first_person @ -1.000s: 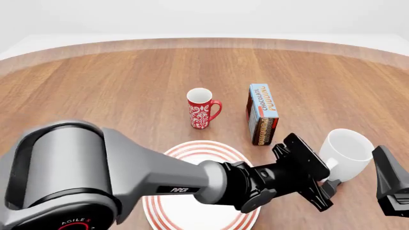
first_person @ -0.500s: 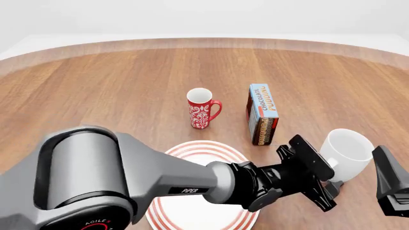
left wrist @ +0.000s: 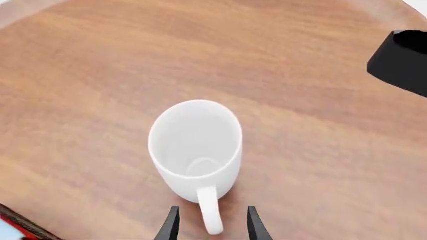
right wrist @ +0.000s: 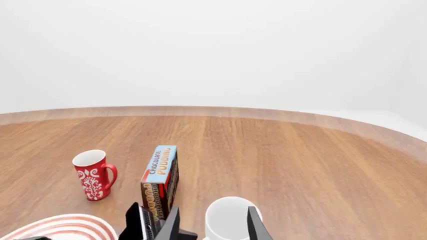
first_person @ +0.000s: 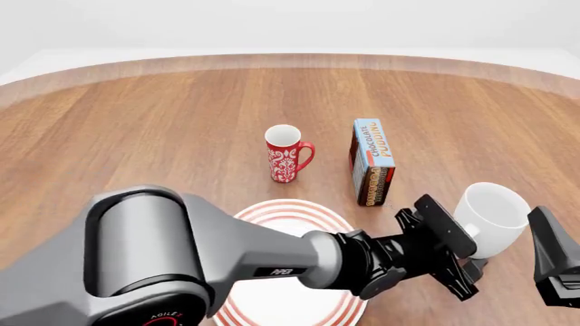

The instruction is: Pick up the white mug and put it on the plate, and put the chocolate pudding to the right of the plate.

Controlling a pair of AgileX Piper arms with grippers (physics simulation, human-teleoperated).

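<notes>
Handle of the white mug [left wrist: 196,150] sits right between our open left hand [left wrist: 211,225] fingers, lined up for a grab; mug's on the table [left wrist: 320,75], off the plate [first_person: 272,216].

White mug [left wrist: 195,150] is showing plain gloss; plate [first_person: 272,214] is wearing red rings; pudding [first_person: 373,161] is showing blue, orange lettering; red mug [first_person: 287,154] is bearing white pattern.

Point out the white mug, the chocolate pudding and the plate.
white mug [left wrist: 193,145], left wrist view, inside of the cup.
chocolate pudding [first_person: 375,146], front view, blue lettered face.
plate [first_person: 281,212], front view, red-ringed far rim.
</notes>
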